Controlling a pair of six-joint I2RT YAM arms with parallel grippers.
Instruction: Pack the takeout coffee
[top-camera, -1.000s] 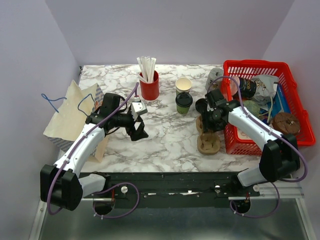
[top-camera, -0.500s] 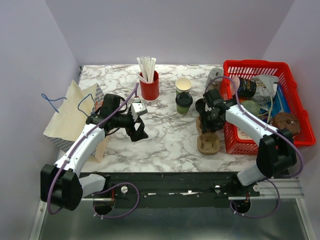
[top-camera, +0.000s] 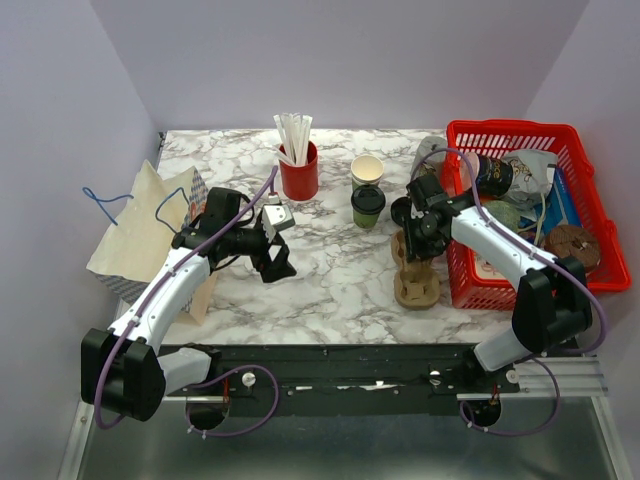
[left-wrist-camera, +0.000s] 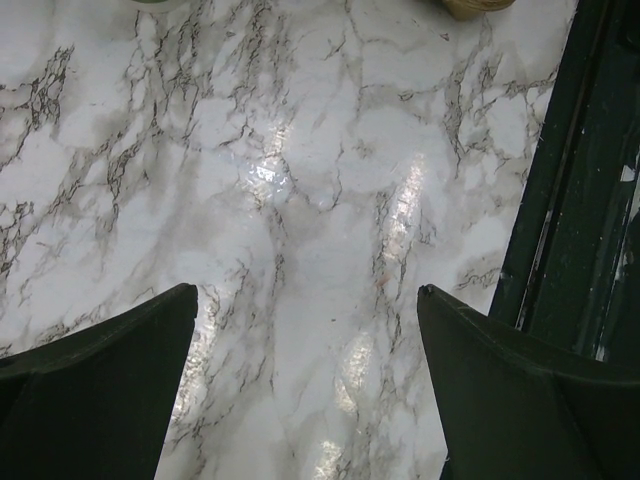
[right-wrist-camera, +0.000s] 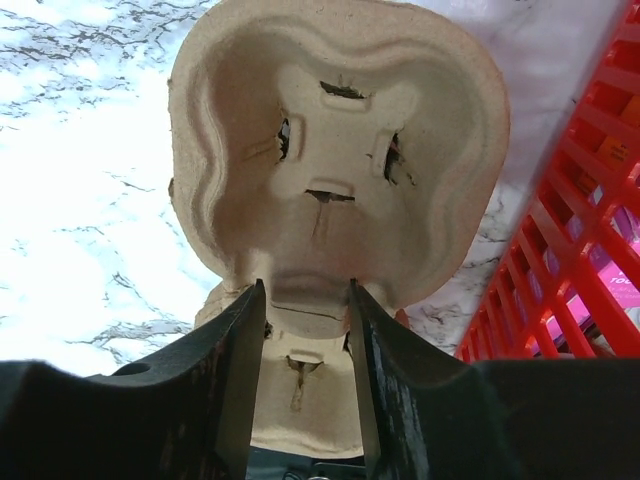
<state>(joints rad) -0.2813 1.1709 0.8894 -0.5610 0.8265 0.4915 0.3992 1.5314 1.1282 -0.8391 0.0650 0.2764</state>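
A marble desk (top-camera: 330, 285) is seen from above, with two robot arms at its near edge. The right end effector (right-wrist-camera: 305, 290) pinches the middle of a brown pulp tray (right-wrist-camera: 335, 160), one finger on each side. The tray tilts up beside a red basket (top-camera: 520, 128), probably so it can be pulled free and set out for the cup. It has two joined cup holders.

The coffee cup (top-camera: 368, 206), green-banded with its black lid on, stands upright on the desk. It is near the right end effector, on its left and a little farther back, not touching. An open cream cup (top-camera: 367, 169) stands just behind it.

The left end effector (left-wrist-camera: 305, 295) hangs wide open over bare marble, well apart from the coffee cup and holding nothing, seemingly waiting.
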